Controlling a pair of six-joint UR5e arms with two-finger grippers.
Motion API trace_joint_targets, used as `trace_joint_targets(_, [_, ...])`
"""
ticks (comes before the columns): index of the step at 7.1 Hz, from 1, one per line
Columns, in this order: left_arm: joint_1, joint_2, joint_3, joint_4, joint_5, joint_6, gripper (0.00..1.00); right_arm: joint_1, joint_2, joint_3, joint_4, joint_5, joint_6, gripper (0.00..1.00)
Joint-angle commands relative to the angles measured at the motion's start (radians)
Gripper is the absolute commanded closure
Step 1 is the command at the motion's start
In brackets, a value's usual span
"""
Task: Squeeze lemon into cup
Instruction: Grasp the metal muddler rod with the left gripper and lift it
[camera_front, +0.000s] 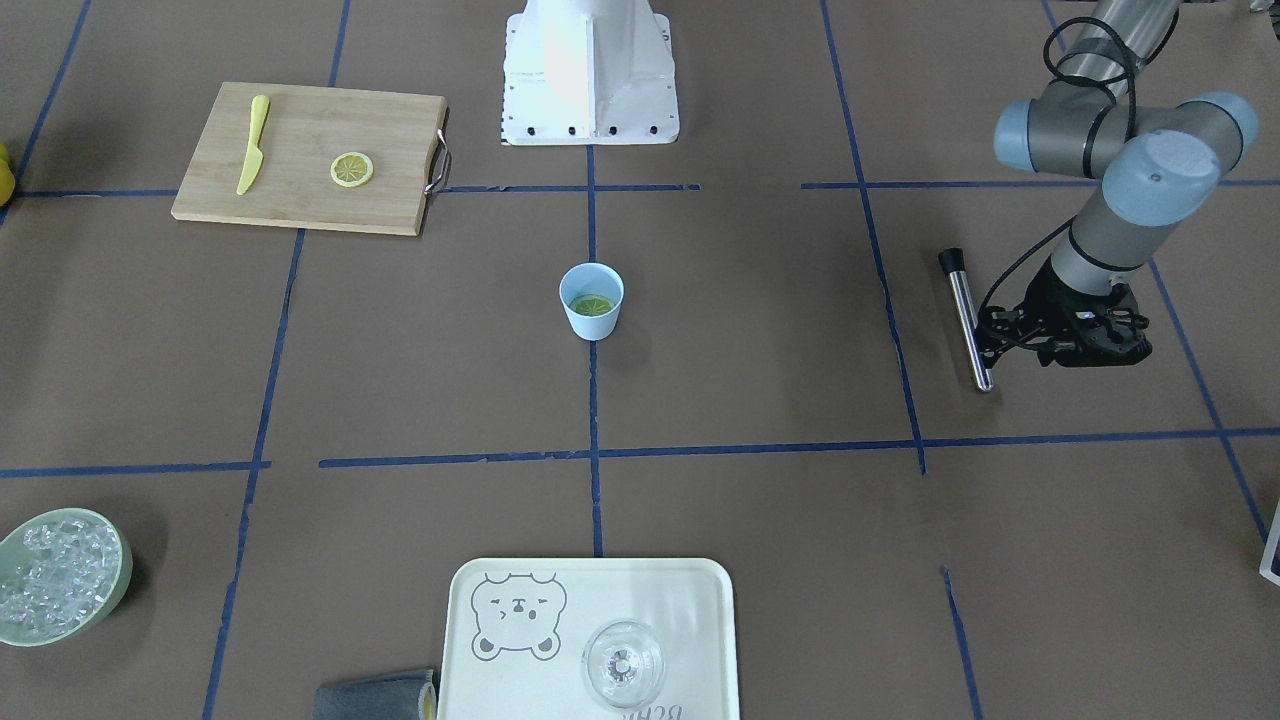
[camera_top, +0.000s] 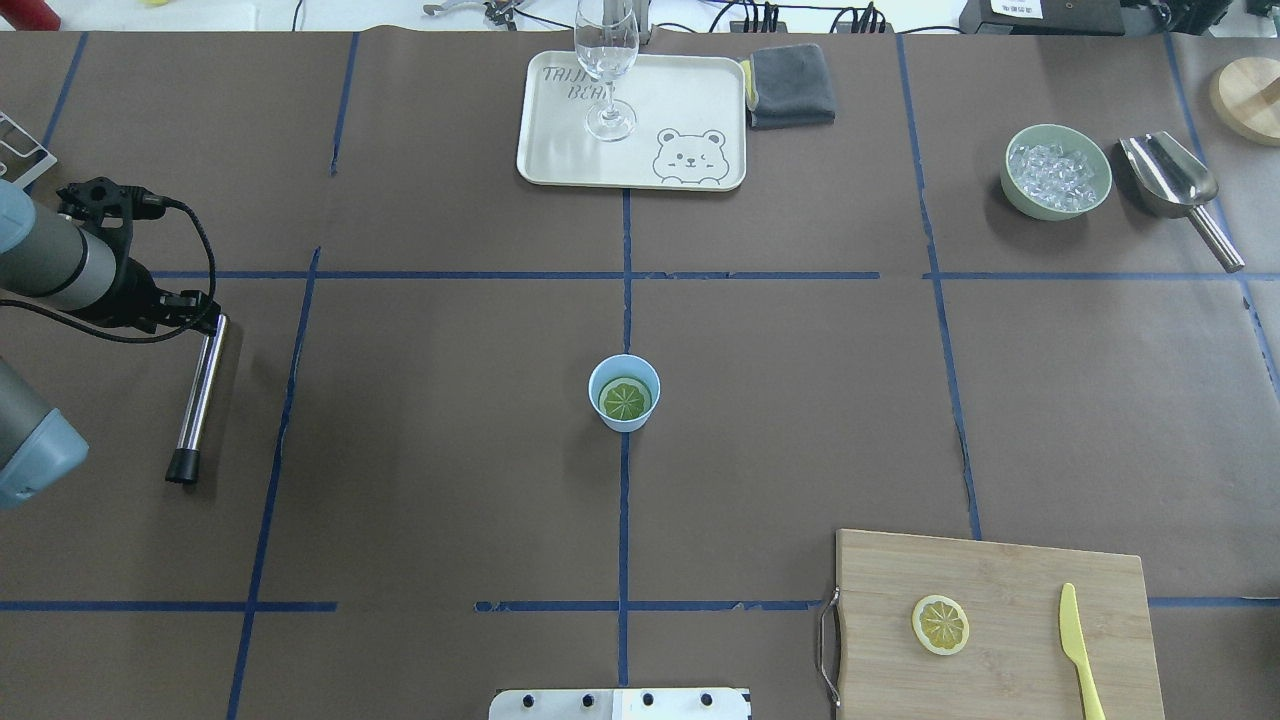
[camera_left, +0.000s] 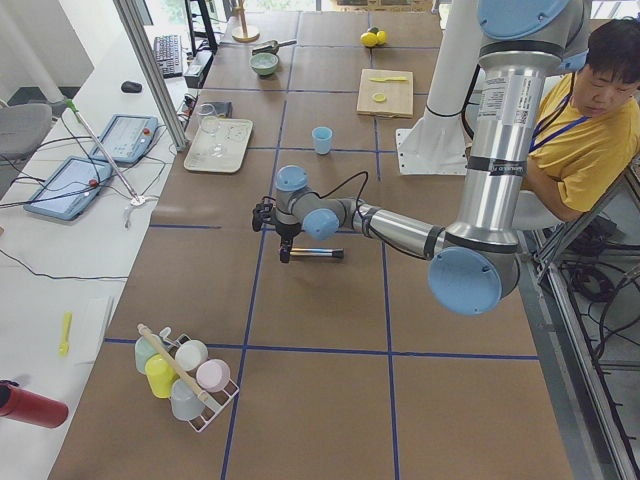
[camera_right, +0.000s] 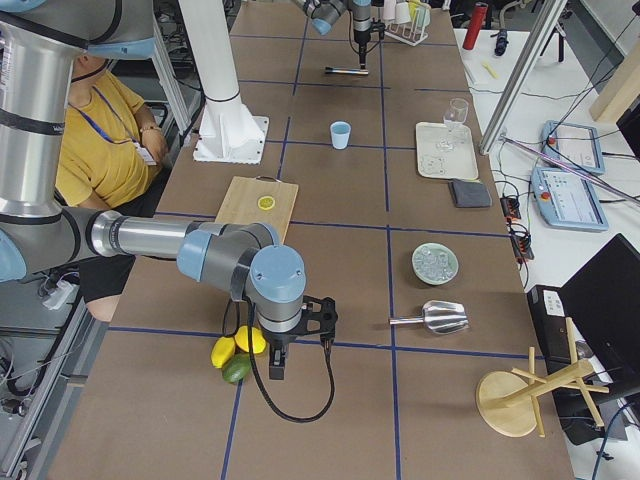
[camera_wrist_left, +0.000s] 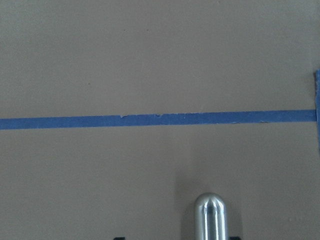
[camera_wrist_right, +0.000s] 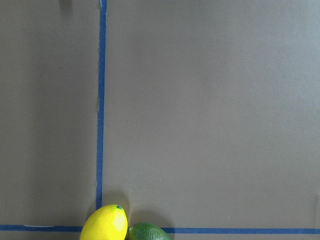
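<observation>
The lemon (camera_front: 352, 169) is a round yellow slice lying cut face up on the wooden cutting board (camera_front: 310, 195), near the robot on its right side (camera_top: 940, 624). The light-blue cup (camera_front: 591, 300) stands upright at the table's middle (camera_top: 624, 392) with a green citrus slice inside. My left gripper (camera_front: 990, 340) hangs low at the far left over one end of a metal rod (camera_top: 198, 395) that lies on the table; its jaws look open, wider than the rod tip (camera_wrist_left: 211, 217). My right gripper (camera_right: 275, 362) shows only in the exterior right view, far from cup and lemon; I cannot tell whether it is open or closed.
A yellow plastic knife (camera_front: 252, 145) lies on the board. A tray (camera_front: 660, 600) with a clear glass (camera_front: 623, 663) sits at the far side, beside a grey cloth (camera_top: 792, 85). An ice bowl (camera_top: 1058, 208) and metal scoop (camera_top: 1170, 180) are far right. A whole lemon (camera_wrist_right: 104, 225) lies under the right wrist.
</observation>
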Motion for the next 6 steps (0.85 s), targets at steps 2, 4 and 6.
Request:
trace_joint_targets(2, [0.049,-0.045,0.058,-0.003,0.001,0.004,0.26,0.0,-0.005,-0.004,0.004,0.0,-0.002,0.0])
trace_joint_targets(4, [0.051,-0.045,0.06,-0.003,0.001,0.014,0.41,0.0,-0.006,-0.009,0.004,0.0,-0.004,0.0])
trace_joint_targets(6, [0.05,-0.044,0.049,0.003,-0.001,0.018,1.0,0.001,-0.006,-0.009,0.004,0.0,-0.004,0.0])
